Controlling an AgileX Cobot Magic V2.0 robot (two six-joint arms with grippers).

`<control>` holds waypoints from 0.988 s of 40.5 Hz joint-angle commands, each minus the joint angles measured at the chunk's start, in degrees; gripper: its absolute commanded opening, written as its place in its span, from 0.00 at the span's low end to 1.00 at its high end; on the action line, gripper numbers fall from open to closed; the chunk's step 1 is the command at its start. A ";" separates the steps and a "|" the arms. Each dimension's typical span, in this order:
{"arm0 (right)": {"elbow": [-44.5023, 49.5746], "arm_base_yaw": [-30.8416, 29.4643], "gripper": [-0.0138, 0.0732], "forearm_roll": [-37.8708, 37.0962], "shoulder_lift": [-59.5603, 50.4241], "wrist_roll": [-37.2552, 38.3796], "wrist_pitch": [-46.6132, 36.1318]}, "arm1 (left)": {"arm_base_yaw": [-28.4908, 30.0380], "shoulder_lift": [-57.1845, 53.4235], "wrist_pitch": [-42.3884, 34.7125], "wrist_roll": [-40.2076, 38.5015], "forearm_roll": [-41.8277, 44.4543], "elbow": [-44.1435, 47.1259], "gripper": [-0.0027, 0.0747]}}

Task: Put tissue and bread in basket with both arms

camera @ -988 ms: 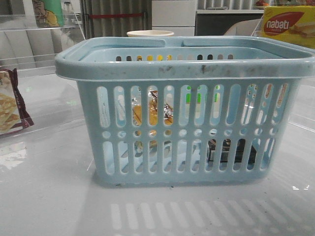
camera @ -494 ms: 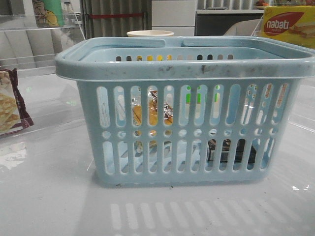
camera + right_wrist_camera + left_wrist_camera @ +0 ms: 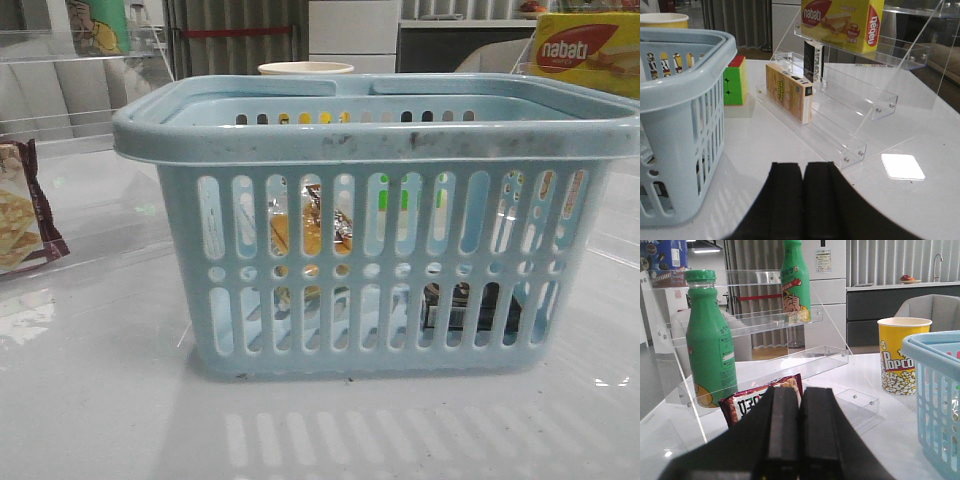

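Nothing has shifted over the last second: your bread (image 3: 312, 232) and tissue (image 3: 470, 306) lie inside the basket (image 3: 380, 140), and left claw (image 3: 799, 432) and right claw (image 3: 803, 197) sit closed, empty, so the task looks done.

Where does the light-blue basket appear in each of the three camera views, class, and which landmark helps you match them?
Front view: the basket fills the centre of the picture, its slotted wall facing the camera.
Left wrist view: only a corner of the basket shows at the right edge.
Right wrist view: one end of the basket fills the left side.
Shared landmark: the popcorn cup beside the basket; its rim peeks over the basket in the front view and the right wrist view.
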 commanded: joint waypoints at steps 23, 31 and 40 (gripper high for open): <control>0.04 0.81 0.22 0.66 -1.09 -0.21 -11.80 | 0.08 -1.02 -4.97 -0.05 -0.49 -0.10 0.15; 0.04 2.55 0.22 0.66 -1.09 -0.21 -11.80 | 0.08 -1.02 -4.97 -0.05 -0.49 -0.10 0.15; 0.04 2.55 0.22 0.66 -1.09 -0.21 -11.80 | 0.08 -1.02 -4.97 -0.05 -0.49 -0.10 0.15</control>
